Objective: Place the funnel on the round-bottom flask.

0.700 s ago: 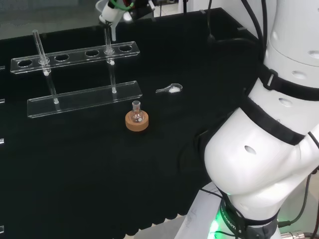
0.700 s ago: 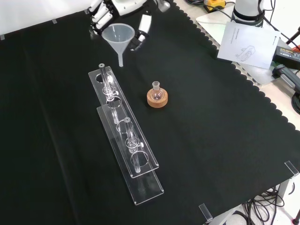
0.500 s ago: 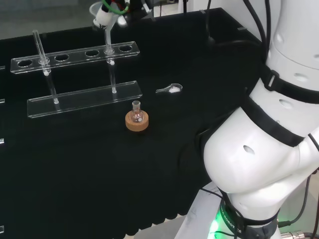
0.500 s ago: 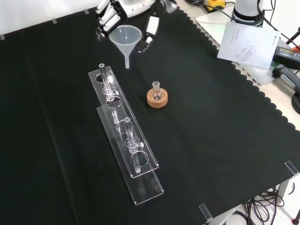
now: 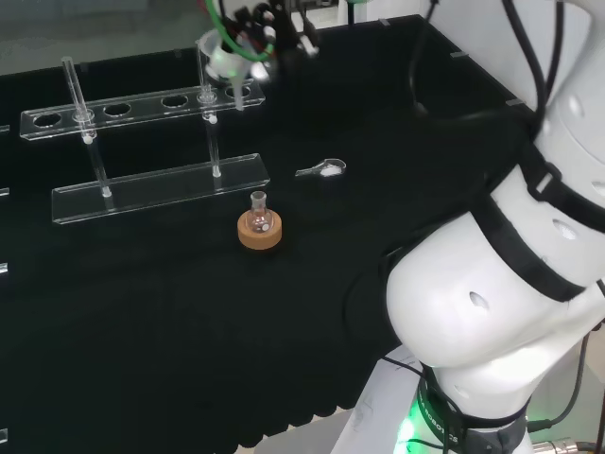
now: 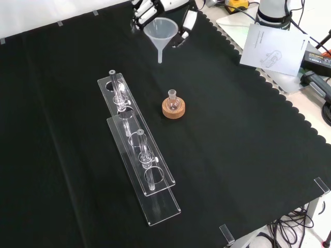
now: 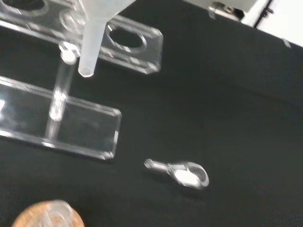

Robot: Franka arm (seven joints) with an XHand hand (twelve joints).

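Funnel (image 6: pixel 161 30) shifted right, btwn curled fingers (image 6: pixel 142 9).

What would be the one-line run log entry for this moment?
robot hand: shut on funnel | funnel: in air, spout down | round-bottom flask: on cork ring, no funnel on it | step: not placed

In the front view, the black and white hand (image 6: pixel 155 7) was cut off by the top edge above the clear plastic funnel (image 6: pixel 161 31). In the wrist view, that funnel's cone ran off the edge, and the small round-bottom glass flask on its cork ring (image 7: pixel 47 216) was half cropped and blurred.
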